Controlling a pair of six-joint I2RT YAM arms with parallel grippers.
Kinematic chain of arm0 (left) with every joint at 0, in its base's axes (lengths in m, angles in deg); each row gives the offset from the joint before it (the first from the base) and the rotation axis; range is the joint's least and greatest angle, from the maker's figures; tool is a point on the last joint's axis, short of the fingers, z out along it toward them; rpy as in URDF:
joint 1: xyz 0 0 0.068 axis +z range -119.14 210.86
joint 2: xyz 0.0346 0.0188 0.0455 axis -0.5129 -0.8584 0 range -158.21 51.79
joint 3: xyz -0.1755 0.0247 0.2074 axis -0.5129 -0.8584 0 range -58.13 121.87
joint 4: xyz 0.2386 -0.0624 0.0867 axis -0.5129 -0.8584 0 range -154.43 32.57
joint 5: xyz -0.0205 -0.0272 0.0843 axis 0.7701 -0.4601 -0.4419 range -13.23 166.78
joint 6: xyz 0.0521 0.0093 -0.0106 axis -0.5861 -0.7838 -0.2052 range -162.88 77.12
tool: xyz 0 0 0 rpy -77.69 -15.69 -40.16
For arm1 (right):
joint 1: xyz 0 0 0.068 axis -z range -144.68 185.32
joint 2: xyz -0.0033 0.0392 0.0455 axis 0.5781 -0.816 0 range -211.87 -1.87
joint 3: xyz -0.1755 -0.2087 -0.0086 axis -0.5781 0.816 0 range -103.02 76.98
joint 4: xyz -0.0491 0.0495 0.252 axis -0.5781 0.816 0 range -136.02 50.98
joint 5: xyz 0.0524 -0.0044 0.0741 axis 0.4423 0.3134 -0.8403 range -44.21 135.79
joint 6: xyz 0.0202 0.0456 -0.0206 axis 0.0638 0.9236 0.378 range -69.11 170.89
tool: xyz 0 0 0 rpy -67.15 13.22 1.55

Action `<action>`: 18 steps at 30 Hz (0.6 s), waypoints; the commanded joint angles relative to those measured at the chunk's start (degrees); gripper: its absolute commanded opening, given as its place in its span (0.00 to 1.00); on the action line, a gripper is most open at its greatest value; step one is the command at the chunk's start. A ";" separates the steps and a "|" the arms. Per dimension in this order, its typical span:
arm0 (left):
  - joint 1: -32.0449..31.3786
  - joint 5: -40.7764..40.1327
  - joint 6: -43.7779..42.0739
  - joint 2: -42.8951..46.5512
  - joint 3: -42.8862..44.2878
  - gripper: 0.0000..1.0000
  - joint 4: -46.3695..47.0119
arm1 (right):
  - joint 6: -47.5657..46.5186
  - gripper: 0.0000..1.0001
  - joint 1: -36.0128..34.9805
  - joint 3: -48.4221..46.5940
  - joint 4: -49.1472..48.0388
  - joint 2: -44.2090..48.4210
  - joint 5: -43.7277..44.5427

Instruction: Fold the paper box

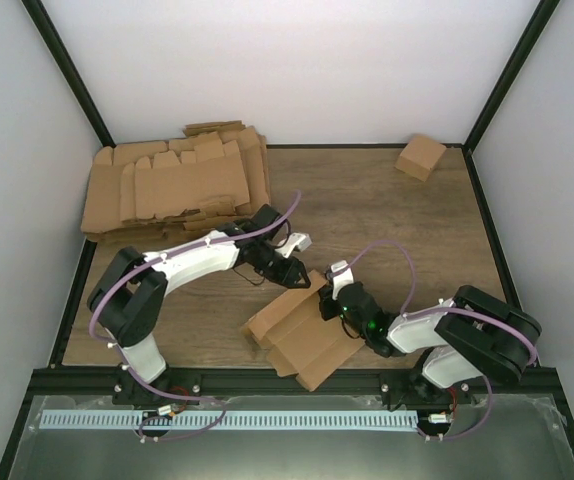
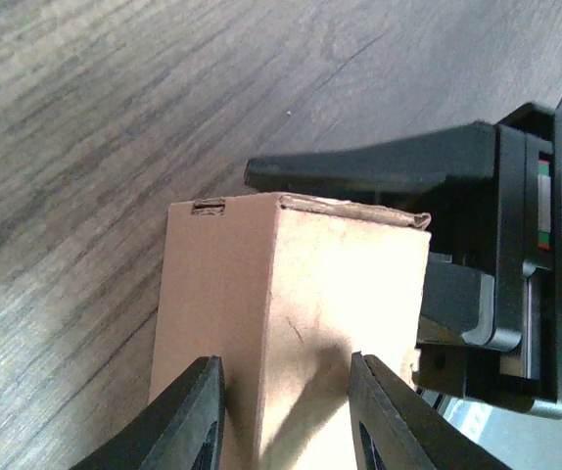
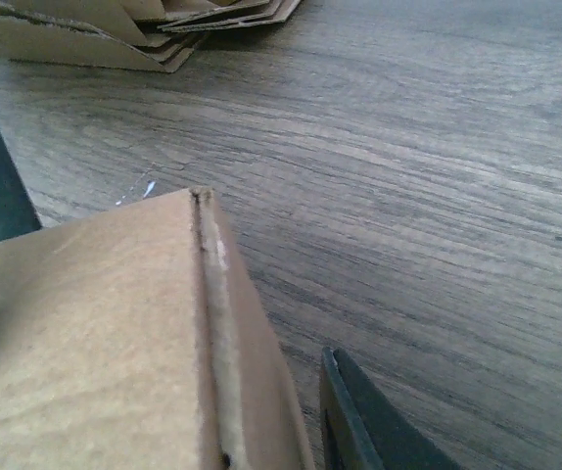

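Oblong brown cardboard paper box [image 1: 305, 342]: lower centre of top view, lying on grey-brown wooden table [image 1: 397, 230]. Right gripper [image 1: 325, 303]: part-open at the box's end wall. Left gripper [image 1: 293, 276]: jaws part-open astride the box's ridge; hold cannot be told.

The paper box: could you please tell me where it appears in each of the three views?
Top external: paper box just below centre, near the front edge.
Left wrist: paper box lower centre, by the left jaws.
Right wrist: paper box fills the lower left.
Shared landmark: the wood-grain table.
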 commanded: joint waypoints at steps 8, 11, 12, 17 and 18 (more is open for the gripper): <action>-0.54 0.17 0.80 2.28 -1.24 0.38 -1.21 | 0.12 0.28 0.07 -0.36 -1.53 -0.95 -0.96; -0.48 -0.04 0.88 2.45 -1.16 0.41 -1.15 | 0.32 0.26 0.10 -0.65 -1.42 -1.42 -1.72; -0.59 -0.18 0.88 2.57 -1.12 0.41 -1.21 | 0.65 0.24 0.08 -0.78 -1.25 -1.49 -1.69; -0.53 -2.40 1.12 4.53 -0.38 0.52 -1.73 | 1.18 0.14 0.06 -0.71 -0.91 -0.79 -0.79; -0.57 -3.39 1.14 5.28 -0.05 0.56 -2.15 | 1.25 0.12 0.07 -0.79 -0.71 -0.57 -0.45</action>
